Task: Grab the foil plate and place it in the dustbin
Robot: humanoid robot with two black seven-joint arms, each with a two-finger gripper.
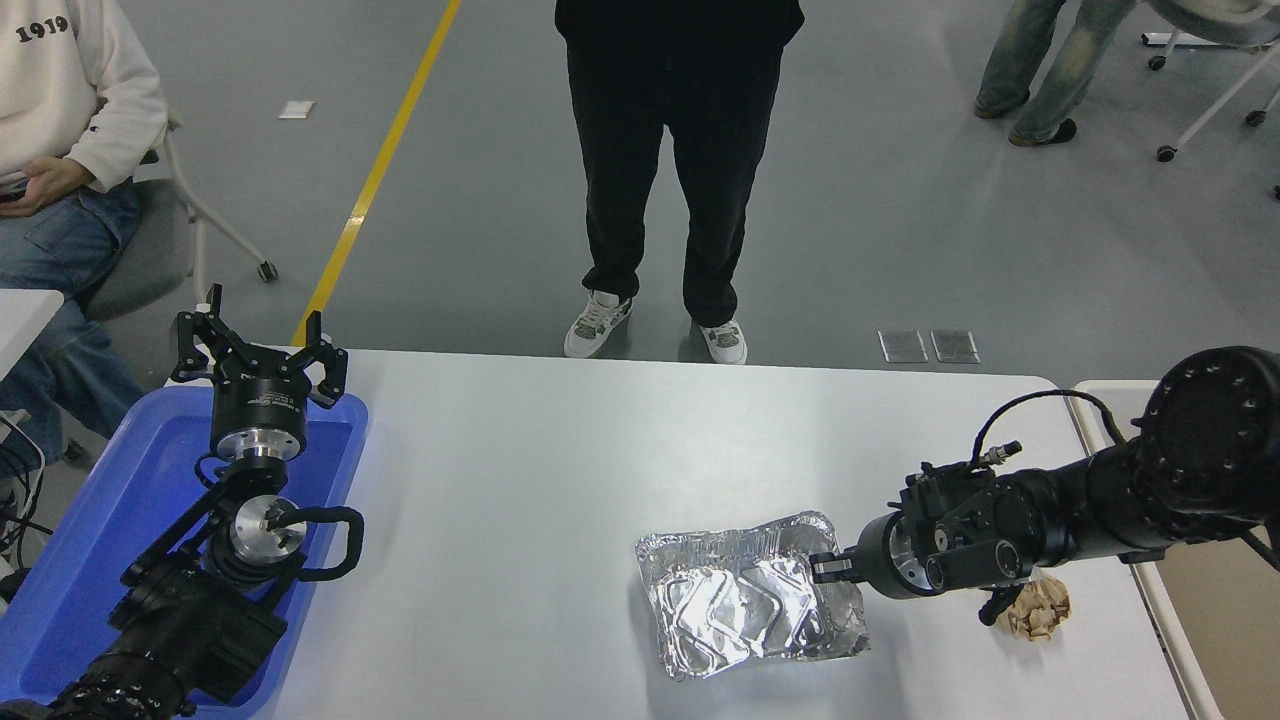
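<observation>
Low and right of centre in the frame, the right gripper (822, 568) has its fingers closed on the right rim of the foil plate (745, 606), which spreads leftward from them on the white table (560, 470), while the left gripper (258, 352) hangs open at the left edge

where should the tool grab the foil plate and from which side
Best on the thin raised rim at the right edge of the foil plate, coming in low from the right. The plate lies flat and shallow on the table, so only the rim offers a pinch, and the right tool is already at that edge.
</observation>
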